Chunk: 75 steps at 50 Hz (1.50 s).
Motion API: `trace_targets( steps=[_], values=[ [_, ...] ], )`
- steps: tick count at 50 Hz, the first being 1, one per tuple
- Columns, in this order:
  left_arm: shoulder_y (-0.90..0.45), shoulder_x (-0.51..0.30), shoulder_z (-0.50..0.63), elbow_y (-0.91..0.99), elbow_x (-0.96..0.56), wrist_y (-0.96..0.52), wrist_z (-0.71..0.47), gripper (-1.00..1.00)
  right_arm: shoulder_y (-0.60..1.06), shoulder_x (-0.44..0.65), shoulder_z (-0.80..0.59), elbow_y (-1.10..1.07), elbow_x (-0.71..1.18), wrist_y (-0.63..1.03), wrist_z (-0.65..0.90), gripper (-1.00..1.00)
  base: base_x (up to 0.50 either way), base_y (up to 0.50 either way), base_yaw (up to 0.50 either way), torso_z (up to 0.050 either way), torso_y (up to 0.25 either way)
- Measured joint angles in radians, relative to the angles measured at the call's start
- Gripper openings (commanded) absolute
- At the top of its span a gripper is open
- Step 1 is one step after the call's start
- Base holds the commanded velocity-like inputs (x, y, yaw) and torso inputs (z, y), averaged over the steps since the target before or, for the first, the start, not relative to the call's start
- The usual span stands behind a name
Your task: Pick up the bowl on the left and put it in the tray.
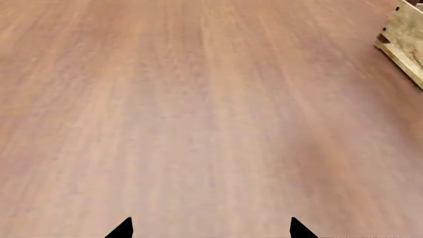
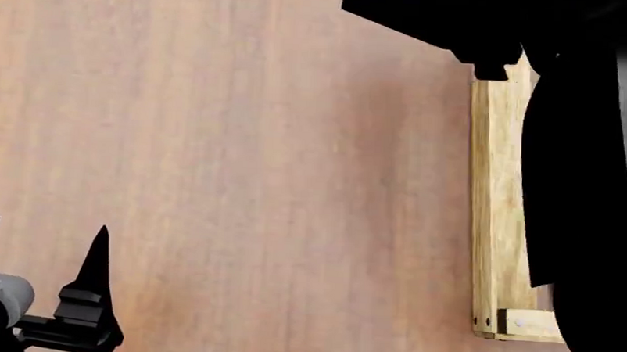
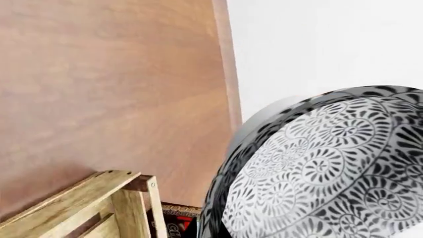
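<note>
the bowl (image 3: 330, 168) hangs right up close at the right arm, by the far end of the tray (image 3: 99, 203); its grip is hidden. the left gripper (image 2: 40, 237) is wide open, empty, far off.

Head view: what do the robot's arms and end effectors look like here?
The left end effector has black fingers tapering to sharp points, on a black bracket behind a grey rounded wrist housing. The right arm is a plain black, near-silhouette bulk with a light grey panel at its edge. No cables or markings visible.
</note>
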Motion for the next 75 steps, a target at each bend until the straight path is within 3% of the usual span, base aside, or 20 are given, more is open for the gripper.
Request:
trace_targets(
  steps=[21, 36, 48, 75],
  values=[
    [-0.002, -0.004, 0.021, 0.021, -0.004, -0.013, -0.014, 1.00, 0.061, 0.347, -0.164, -0.299, -0.161, 0.168, -0.212, -1.00, 0.00, 0.00, 0.00, 0.000, 0.000],
    [-0.007, -0.004, 0.032, 0.016, -0.010, -0.013, -0.017, 1.00, -0.007, 0.492, -0.248, -0.369, -0.204, 0.206, -0.242, -1.00, 0.00, 0.00, 0.00, 0.000, 0.000],
    [-0.010, -0.008, 0.029, 0.015, -0.020, -0.015, -0.021, 1.00, -0.095, 0.493, -0.270, -0.338, -0.171, 0.205, -0.176, -1.00, 0.00, 0.00, 0.00, 0.000, 0.000],
    [-0.007, -0.018, 0.027, 0.010, -0.027, -0.002, -0.028, 1.00, -0.192, 0.362, -0.297, -0.100, -0.116, 0.108, -0.068, -1.00, 0.00, 0.00, 0.00, 0.000, 0.001]
  ],
)
